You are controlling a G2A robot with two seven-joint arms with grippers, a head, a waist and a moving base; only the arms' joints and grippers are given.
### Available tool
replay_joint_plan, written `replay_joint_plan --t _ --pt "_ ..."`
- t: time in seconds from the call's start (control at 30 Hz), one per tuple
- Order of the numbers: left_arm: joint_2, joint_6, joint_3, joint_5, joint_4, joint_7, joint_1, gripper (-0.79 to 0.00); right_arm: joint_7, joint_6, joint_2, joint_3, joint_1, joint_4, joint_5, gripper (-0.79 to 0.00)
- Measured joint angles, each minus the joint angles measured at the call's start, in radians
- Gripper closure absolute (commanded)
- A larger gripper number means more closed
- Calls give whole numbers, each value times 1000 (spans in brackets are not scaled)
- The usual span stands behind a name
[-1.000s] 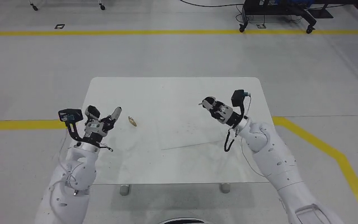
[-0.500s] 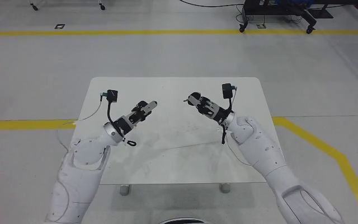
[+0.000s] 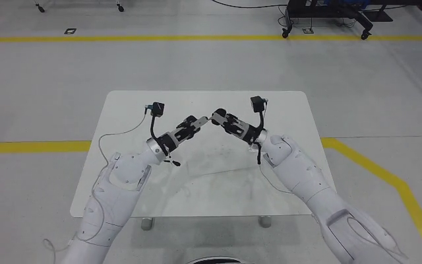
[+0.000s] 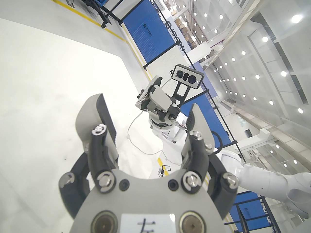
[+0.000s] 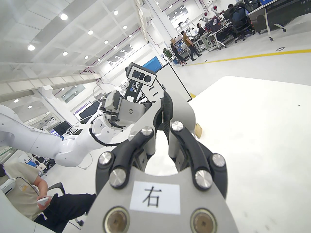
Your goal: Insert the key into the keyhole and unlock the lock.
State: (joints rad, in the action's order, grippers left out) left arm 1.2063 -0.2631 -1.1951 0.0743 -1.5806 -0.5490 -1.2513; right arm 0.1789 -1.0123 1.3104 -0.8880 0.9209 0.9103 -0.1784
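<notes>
The left arm (image 3: 125,181) and right arm (image 3: 297,165) are both stretched forward and angled inward, forearms converging so the left end effector (image 3: 200,121) and right end effector (image 3: 219,116) face each other tip to tip — close, yet not touching. The left one's fingers (image 4: 102,112) stand spread wide apart; the right one's fingers (image 5: 181,115) are pressed together — no gap between the pads.

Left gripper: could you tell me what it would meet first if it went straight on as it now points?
Probably the right gripper, facing the left gripper almost tip to tip; the gap between them is unclear.
</notes>
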Motion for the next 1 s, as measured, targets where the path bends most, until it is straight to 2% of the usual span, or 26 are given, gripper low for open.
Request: replay_joint_plan --t 0.27,0.4,0.47,0.57,0.6,1.0 --pt "2 4 7 -3 13 3 14 -252 30 0 6 28 -24 -17 29 0" --pt "3 6 20 -1 19 -2 20 -212 43 0 6 34 -26 -17 48 0" --pt "4 7 26 -1 24 -3 23 -163 50 0 5 35 -27 -18 56 0" --pt "5 7 31 -3 33 -3 27 -12 56 0 4 36 -28 -19 66 0" --pt "6 7 31 -4 35 -3 28 0 58 0 4 36 -28 -19 68 0" --pt "5 11 23 -15 45 -1 33 0 103 0 4 43 -42 -23 104 0"
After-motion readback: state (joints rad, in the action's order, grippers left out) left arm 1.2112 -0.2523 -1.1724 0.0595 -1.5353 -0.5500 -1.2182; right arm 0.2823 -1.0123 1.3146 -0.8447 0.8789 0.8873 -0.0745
